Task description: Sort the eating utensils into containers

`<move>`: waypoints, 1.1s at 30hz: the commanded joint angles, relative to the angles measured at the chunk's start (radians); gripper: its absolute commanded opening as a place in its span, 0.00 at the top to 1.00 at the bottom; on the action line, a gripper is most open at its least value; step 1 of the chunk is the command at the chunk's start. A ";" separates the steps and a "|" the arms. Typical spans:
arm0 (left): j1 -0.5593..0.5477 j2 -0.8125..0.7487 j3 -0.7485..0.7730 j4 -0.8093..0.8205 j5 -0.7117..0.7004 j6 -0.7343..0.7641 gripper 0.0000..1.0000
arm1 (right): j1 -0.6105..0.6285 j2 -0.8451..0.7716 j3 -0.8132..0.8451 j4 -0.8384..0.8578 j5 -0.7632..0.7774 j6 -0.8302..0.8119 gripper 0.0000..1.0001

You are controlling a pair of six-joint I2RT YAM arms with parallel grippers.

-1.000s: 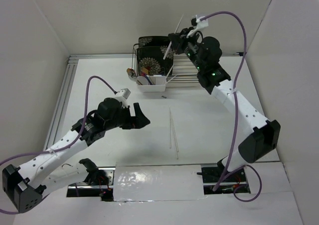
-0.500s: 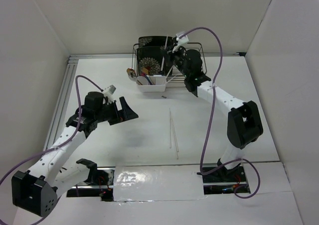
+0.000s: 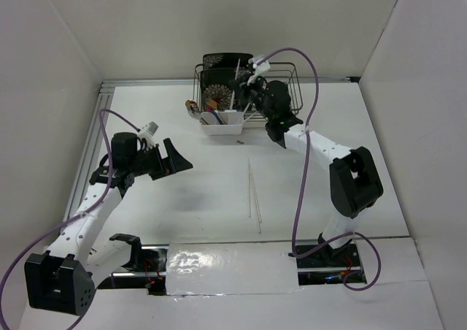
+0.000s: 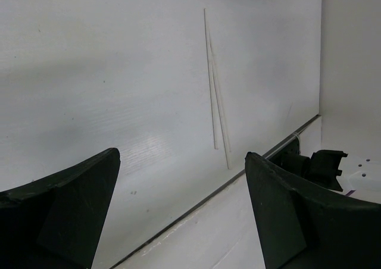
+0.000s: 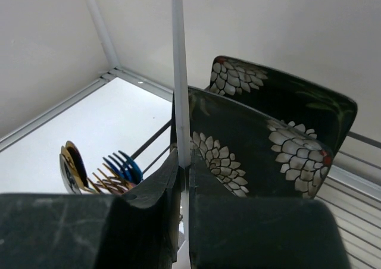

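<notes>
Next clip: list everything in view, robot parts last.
table: one, white, under everything
wire rack: one, dark, far side of table
plates: two, black floral, upright in rack
caddy: one, white, front of rack
forks and spoons: several, gold and blue, standing in caddy
held chopstick: one, pale, upright by rack
loose chopsticks: three, pale, side by side mid-table
left pincer: one, black, open, empty, table's left
right pincer: one, black, shut on held chopstick

A thin pale chopstick (image 5: 178,72) is cut off by the top edge (right wrist view); its lower part passes between the black right gripper's fingers.
</notes>
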 commanded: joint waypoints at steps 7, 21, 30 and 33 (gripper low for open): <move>0.010 -0.044 -0.019 0.009 0.038 0.038 0.01 | 0.025 0.008 -0.077 0.081 0.062 -0.037 1.00; 0.011 -0.044 -0.021 0.015 0.031 0.047 0.01 | 0.036 0.037 -0.059 0.050 0.071 -0.065 0.89; 0.025 -0.036 -0.012 0.044 0.045 0.062 0.01 | 0.051 -0.021 0.010 -0.064 0.105 -0.050 0.27; 0.019 -0.020 0.007 0.050 0.039 0.114 0.01 | 0.051 -0.039 0.113 -0.192 0.117 -0.048 0.23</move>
